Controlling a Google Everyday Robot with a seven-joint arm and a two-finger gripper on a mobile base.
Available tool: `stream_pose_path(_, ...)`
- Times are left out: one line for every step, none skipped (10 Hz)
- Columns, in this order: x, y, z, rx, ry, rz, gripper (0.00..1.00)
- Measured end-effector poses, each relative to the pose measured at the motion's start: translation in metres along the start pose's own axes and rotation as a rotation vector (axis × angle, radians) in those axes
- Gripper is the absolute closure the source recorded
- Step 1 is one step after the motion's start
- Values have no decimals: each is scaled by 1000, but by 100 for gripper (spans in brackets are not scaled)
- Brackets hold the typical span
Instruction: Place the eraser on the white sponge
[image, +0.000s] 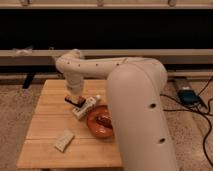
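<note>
The eraser (71, 100), a small dark block with a reddish stripe, is held above the wooden table (45, 117) left of centre. My gripper (76, 98) reaches down onto it from above and is shut on it. The eraser is now clear of the tabletop. The white sponge (64, 140), a pale rectangular block, lies alone near the table's front left, well in front of the gripper. My big white arm fills the right foreground and hides the table's right side.
A white capped tube (86, 107) lies just right of the eraser. An orange bowl (94, 129) with brown food (103, 121) sits in front of it. A blue device (187, 96) and cables lie on the floor at right. A dark wall runs behind.
</note>
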Motion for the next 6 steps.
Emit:
stream_pose_path(12, 11, -3, -15, 2, -12, 100)
stream_pose_path(27, 32, -9, -38, 1, -32, 100)
stream_pose_path(38, 50, -15, -54, -1, -51, 100)
stream_pose_path(48, 63, -21, -64, -7, -66, 100)
stream_pose_path(53, 76, -26, -71, -11, -84, 100)
stream_pose_path(58, 97, -29, -83, -16, -115, 100)
